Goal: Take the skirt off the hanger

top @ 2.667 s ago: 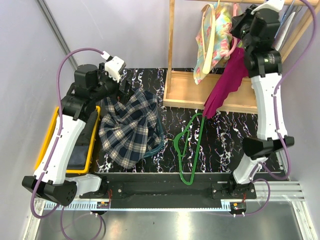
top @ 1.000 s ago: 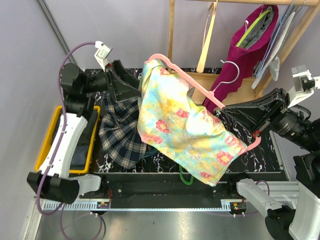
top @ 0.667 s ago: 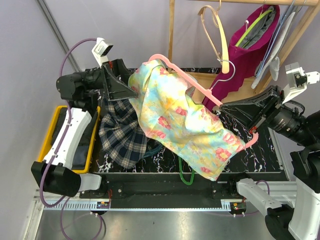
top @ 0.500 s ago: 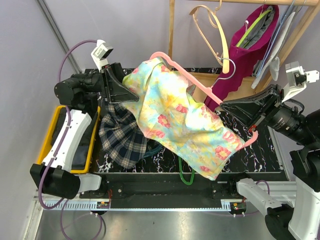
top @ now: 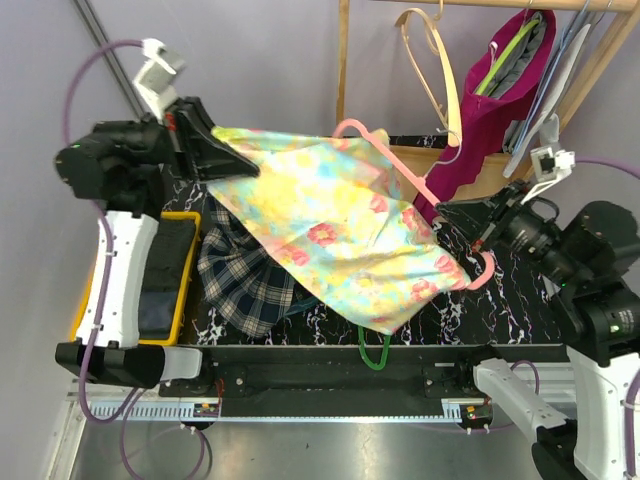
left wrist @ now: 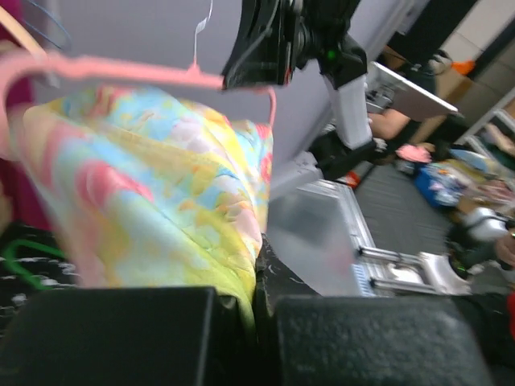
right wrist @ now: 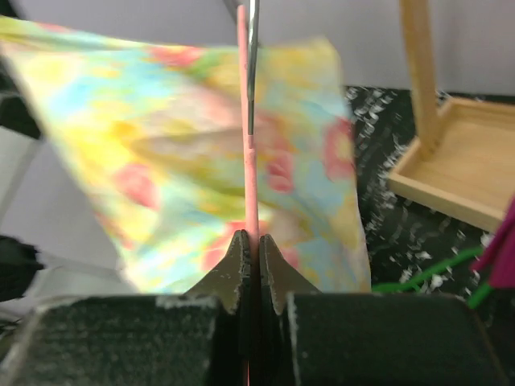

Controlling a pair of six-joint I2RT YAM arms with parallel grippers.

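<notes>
Two grips show: your left gripper (top: 248,170), upper left, is pressed together on a corner of the floral yellow-pink fabric garment (top: 340,240), and your right gripper (right wrist: 251,249) pinches the thin pink plastic hanger (right wrist: 248,161) carrying it. Below, the pleated navy plaid skirt (top: 245,285) lies crumpled at lower left on the black marbled table (top: 500,300). The thin dark green plastic hanger (top: 375,355) lies nearby at lower centre.

The skirt (top: 245,285) lies on the surface (top: 510,305); left of it a bin (top: 196,250), right of it the hanger (top: 375,366), apparently partly under a second garment (top: 330,240) spread above the skirt.
</notes>
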